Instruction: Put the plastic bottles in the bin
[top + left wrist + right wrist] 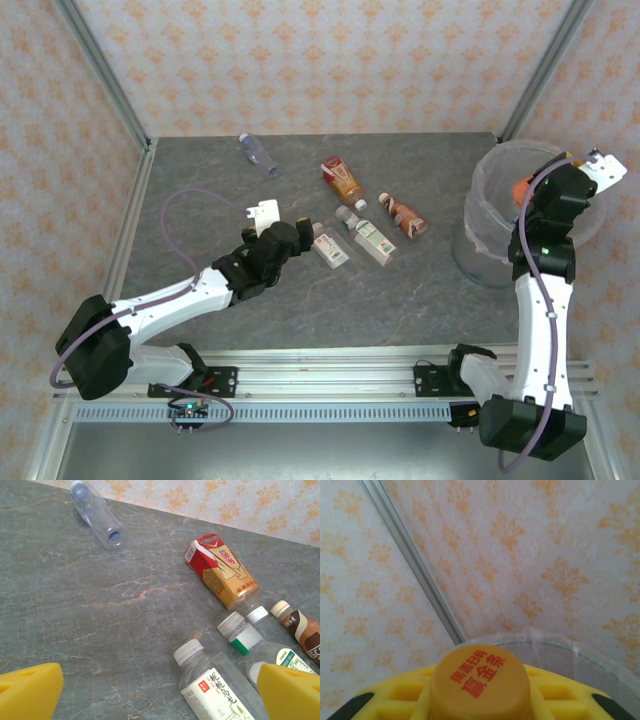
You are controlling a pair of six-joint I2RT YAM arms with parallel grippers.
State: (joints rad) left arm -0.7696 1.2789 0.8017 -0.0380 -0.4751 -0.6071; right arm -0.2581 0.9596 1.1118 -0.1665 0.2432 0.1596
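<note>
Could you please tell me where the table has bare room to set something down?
Bare grey table lies along the near edge, between the left arm and the translucent round bin. More lies between the clear far bottle and the red-and-gold bottle. The four labelled bottles mid-table are crowded.

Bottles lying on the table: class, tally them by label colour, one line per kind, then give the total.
Red-and-gold bottle: 1
Brown bottle: 1
White-label bottles: 2
Unlabelled clear bottle: 1
Total: 5
</note>
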